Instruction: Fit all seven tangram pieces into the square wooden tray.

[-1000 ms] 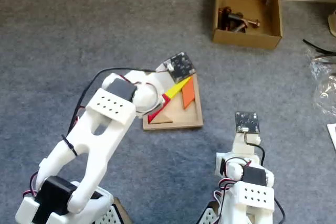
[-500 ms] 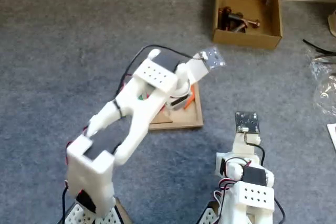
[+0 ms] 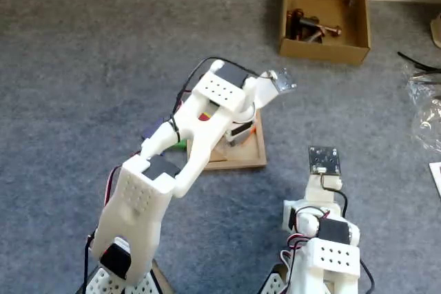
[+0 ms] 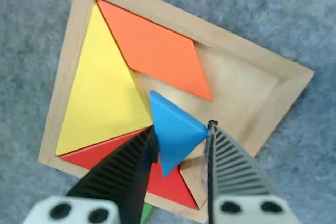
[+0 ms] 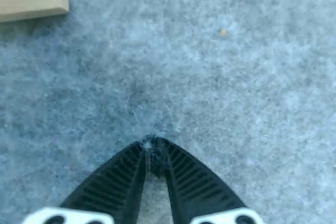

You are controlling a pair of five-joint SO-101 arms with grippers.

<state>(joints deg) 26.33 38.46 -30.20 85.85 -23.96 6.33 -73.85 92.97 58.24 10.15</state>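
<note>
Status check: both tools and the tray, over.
Copy: left tool shut on blue triangle, over wooden tray. Inside: yellow triangle, orange parallelogram, red triangle, plain wood-coloured triangle. Also right tool shut, low over carpet, off the tray. Open pocket partly covered by blue triangle.

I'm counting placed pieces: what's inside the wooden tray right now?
Lying in the wooden tray: a yellow triangle, an orange parallelogram, a red triangle and a plain wood-coloured triangle, plus bare floor. The left claw holds a blue triangle over it, covering part of the red triangle and floor.
</note>
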